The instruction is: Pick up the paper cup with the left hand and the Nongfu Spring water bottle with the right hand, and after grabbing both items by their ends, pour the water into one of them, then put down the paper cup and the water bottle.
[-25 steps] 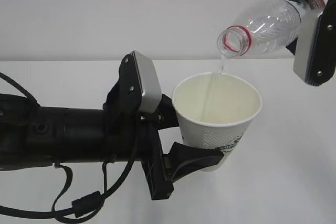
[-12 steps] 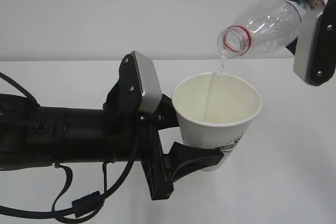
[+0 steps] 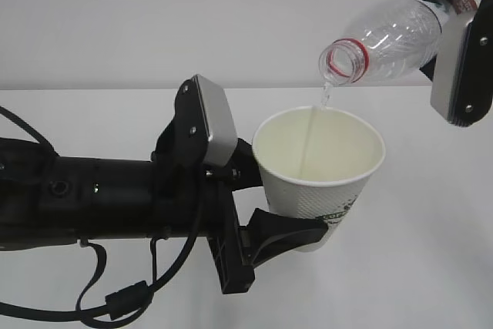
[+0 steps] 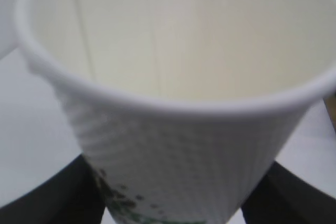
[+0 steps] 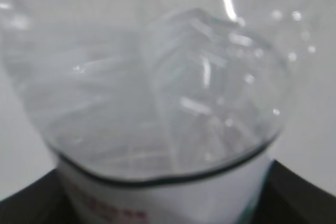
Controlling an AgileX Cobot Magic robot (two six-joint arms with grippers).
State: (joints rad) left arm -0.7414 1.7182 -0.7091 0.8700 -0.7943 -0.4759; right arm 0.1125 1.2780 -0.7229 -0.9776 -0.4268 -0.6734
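Now the water [image 3: 312,132] runs in a thin stream from the Nongfu Spring water bottle [image 3: 385,40], tilted mouth-down, into the paper cup [image 3: 320,179] held up off the table [image 3: 431,252]. Pouring is the step in hand. Left claw [image 3: 266,202] grips the cup's lower body; right claw [image 3: 454,44] clamps the bottle's base end. Next, I'd say: tip the bottle upright, then set both down.
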